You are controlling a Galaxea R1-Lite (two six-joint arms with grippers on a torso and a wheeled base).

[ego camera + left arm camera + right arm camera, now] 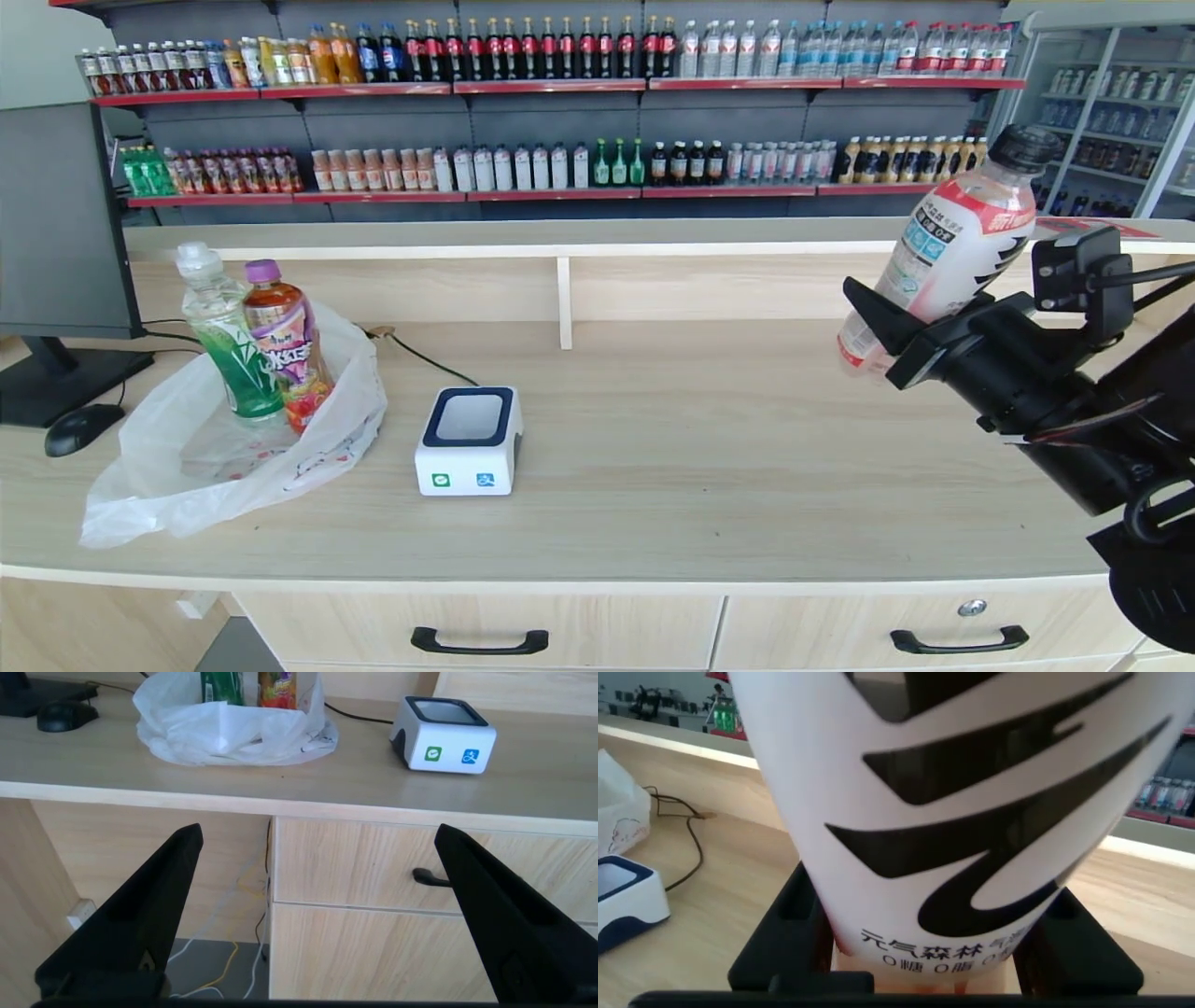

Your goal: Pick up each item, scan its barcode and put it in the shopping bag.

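Note:
My right gripper (901, 341) is shut on a white sports-drink bottle (943, 245) with a black cap, held tilted above the counter's right side. In the right wrist view the bottle (962, 812) sits between the black fingers (775, 943). The white barcode scanner (469, 439) stands mid-counter, well left of the bottle. The white plastic shopping bag (233, 439) lies at the left with a green bottle (229, 336) and an orange bottle (285, 341) standing in it. My left gripper (313, 915) hangs open below the counter edge, in front of the drawers, with nothing between its fingers.
A monitor (56, 233) and a black mouse (79, 427) sit at the far left. A cable (420, 359) runs behind the scanner. A raised wooden ledge (597, 247) with a divider borders the back. Drawers with black handles (481, 641) lie below. Drink shelves fill the background.

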